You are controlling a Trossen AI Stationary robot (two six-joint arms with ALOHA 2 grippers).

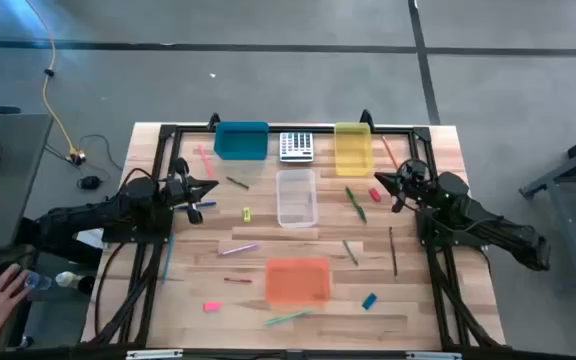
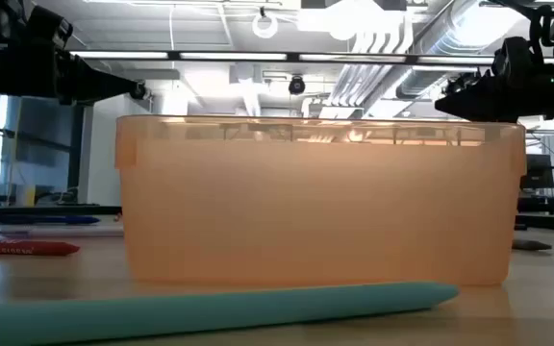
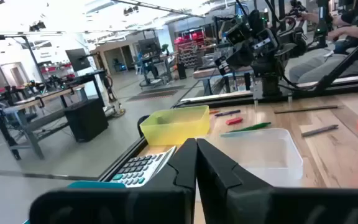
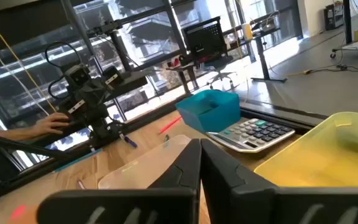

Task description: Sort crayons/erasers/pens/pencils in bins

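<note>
At left and right of the frame, the left hand [image 1: 204, 189] and right hand [image 1: 386, 180] hung closed and empty; pens [image 1: 355, 203] and erasers [image 1: 369, 300] lay scattered around the bins [image 1: 297, 281], apparently unsorted.

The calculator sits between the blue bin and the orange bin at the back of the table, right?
Not quite. In the high view the calculator sits between the blue bin and the yellow bin. The orange bin is nearer the front of the table.
</note>
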